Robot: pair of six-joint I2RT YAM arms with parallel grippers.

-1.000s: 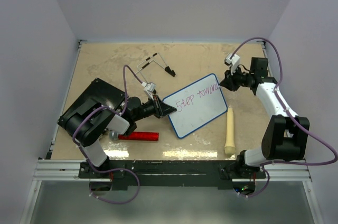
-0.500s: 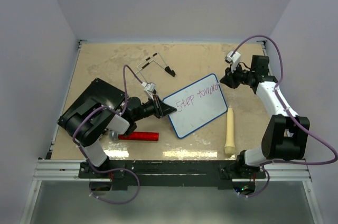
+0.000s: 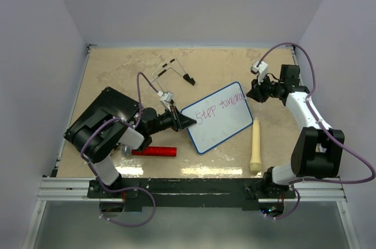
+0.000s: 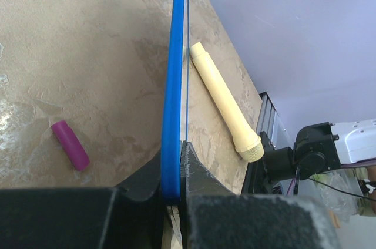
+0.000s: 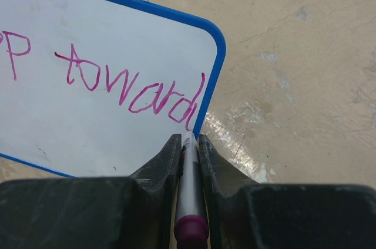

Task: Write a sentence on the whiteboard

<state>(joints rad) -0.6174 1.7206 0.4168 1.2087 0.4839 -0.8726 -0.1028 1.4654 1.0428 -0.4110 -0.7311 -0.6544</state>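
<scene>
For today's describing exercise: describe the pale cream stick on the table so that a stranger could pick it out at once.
Find the blue-rimmed whiteboard in the middle of the tan table. Just off its edge, on the side of the right arm, lies the cream stick. Unlike the red tube, it is pale, with a bulbous textured end.

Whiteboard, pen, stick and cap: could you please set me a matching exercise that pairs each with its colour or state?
Things:
1. whiteboard
2. pen
3. stick
4. cap

States:
A. purple, loose on the table
B. clamped in the right gripper
C. blue edge pinched by the left gripper
D. cream, loose on the table

Pairs: 1-C, 2-B, 3-D, 4-A
</scene>
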